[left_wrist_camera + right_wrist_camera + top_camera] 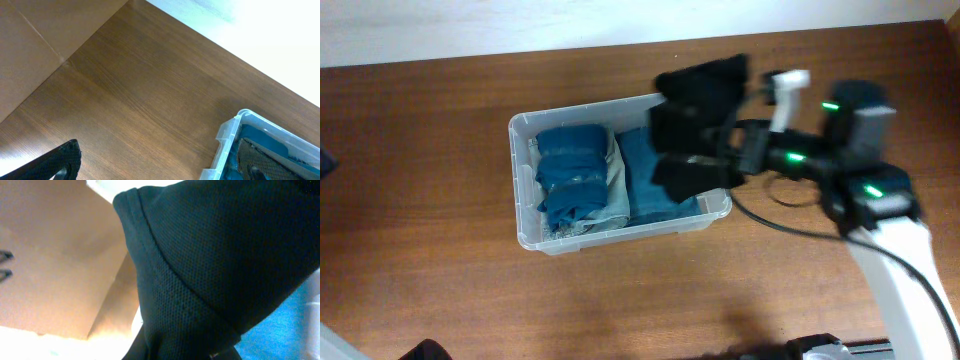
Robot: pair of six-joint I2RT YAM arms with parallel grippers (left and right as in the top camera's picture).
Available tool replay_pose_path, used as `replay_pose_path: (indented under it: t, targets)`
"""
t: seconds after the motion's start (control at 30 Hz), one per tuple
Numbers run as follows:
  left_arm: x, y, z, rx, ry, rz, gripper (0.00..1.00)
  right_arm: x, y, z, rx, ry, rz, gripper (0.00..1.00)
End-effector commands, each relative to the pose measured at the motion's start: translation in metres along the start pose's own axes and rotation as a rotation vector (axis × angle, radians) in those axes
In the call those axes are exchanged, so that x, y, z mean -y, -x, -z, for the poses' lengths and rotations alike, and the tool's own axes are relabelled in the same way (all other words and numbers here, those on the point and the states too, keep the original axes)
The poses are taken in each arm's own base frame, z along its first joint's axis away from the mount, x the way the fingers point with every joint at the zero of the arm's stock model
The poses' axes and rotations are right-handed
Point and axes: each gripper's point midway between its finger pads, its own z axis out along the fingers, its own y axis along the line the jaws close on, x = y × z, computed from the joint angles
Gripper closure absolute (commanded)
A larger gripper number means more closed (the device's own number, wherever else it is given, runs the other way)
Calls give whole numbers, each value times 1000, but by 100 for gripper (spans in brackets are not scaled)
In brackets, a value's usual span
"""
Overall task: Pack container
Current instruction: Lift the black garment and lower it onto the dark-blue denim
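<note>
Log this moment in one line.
right hand: holds black cloth | position: over right end of bin | inside: folded blue clothes

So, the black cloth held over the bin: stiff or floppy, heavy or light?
Probably floppy: the black cloth droops in bunched folds instead of holding a shape. Likely light for its size, since the right wrist view shows a thin mesh knit. It may drape over the container rim when released, as overhead it overlaps that wall.
</note>
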Motion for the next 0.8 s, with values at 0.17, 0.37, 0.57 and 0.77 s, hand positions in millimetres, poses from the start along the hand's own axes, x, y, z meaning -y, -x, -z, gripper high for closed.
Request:
replay_pose_path:
  t: [0.17, 0.37, 0.57, 0.77]
  targets:
    - [-1, 1, 0, 3, 0, 9, 0, 17, -35, -110, -165, 28, -67, 96]
    - [-1, 1, 0, 3, 0, 9, 0, 88, -67, -134, -245, -197, -185, 96]
    - [-1, 1, 0, 3, 0, 9, 0, 136, -81, -128, -266, -416, -156, 64]
    - [-1, 1, 0, 3, 0, 9, 0, 111, -34, -102, -140, -476, -79, 54]
